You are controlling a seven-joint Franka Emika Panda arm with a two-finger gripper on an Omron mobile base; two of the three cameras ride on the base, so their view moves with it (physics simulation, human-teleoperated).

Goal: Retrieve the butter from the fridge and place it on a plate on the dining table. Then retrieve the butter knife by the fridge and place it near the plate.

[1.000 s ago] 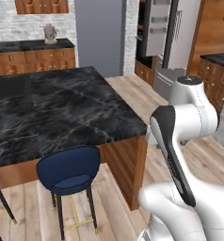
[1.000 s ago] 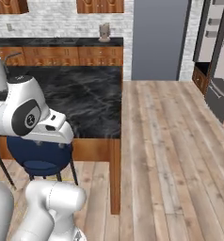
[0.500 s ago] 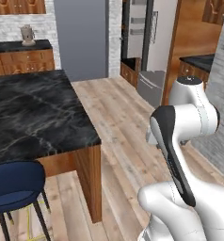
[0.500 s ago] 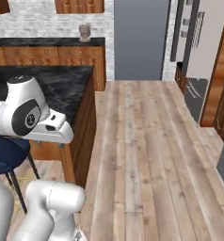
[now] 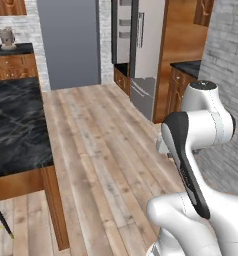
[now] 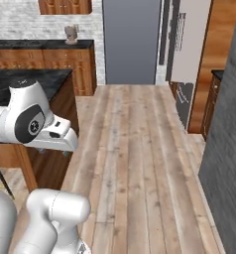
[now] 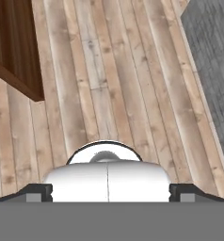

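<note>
Hand view showed the two-finger gripper (image 7: 108,192) with its jaws spread wide and empty above pale wooden floorboards (image 7: 109,94). Since a moment earlier both base views had swung with the driving base: the black white-veined marble dining table (image 5: 13,130) slid toward the left edge, and the tall light-grey French-door fridge (image 5: 141,47) stood nearer, well ahead of the jaws.
</note>
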